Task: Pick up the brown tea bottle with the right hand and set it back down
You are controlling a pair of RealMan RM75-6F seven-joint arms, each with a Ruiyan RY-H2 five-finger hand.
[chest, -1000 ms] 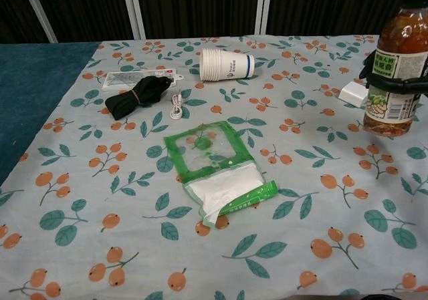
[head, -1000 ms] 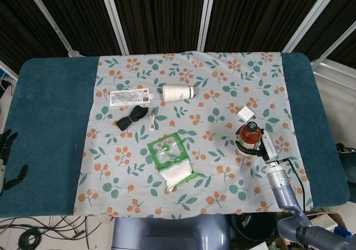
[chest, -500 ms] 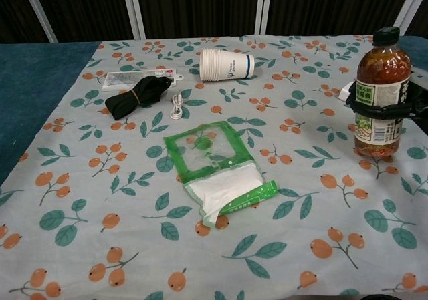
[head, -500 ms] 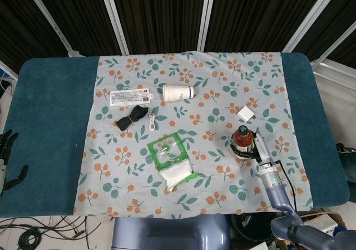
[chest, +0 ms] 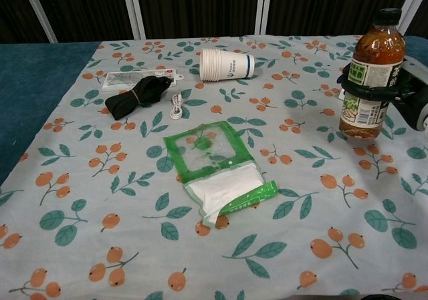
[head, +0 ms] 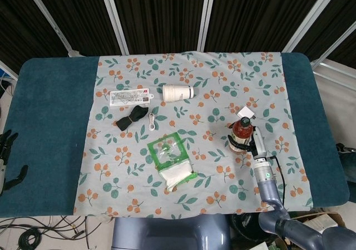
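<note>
Our right hand (chest: 391, 94) gripped the bottle (chest: 370, 73) at mid-body — long axis near upright, base seemingly just above the counter (chest: 80, 246); left hand (head: 6, 155) lay open.

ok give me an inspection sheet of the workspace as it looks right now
surface: teal table with floral cloth.
job's things: brown tea bottle upright, held.
clutter: paper cup stack on its side, green pouch, white card, black strap, white adapter.
hands: right hand grips the bottle; left hand at table's left edge, holds nothing.
cables: white cord on cloth; loose wires on floor.
surroundings: dark panels behind.
</note>
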